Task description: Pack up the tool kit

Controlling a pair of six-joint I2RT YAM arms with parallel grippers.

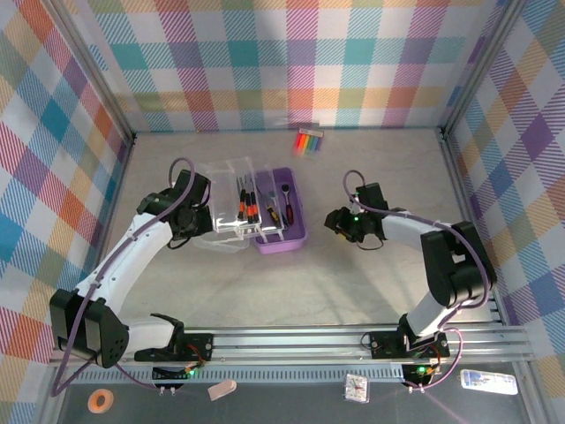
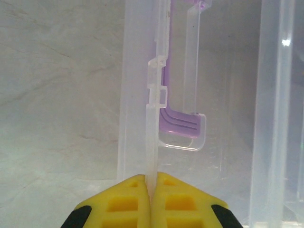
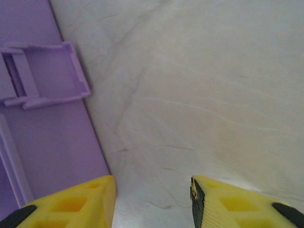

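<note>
Purple tool kit (image 1: 293,237) lies open, clear lid (image 1: 226,201) to its left

In the top view the tools (image 1: 251,205) at the purple base (image 1: 298,237) are small but can be told apart, and the markings of the striped packet (image 1: 309,140) cannot be read. The left wrist view cuts the clear lid (image 2: 142,95) at top and bottom and the left gripper (image 2: 150,178) at the bottom edge, with the purple handle (image 2: 179,121) hazy behind the plastic. The right wrist view cuts the purple base at its left edge and the right gripper (image 3: 153,180), with its 2 fingers (image 3: 237,204), at the bottom.
</note>
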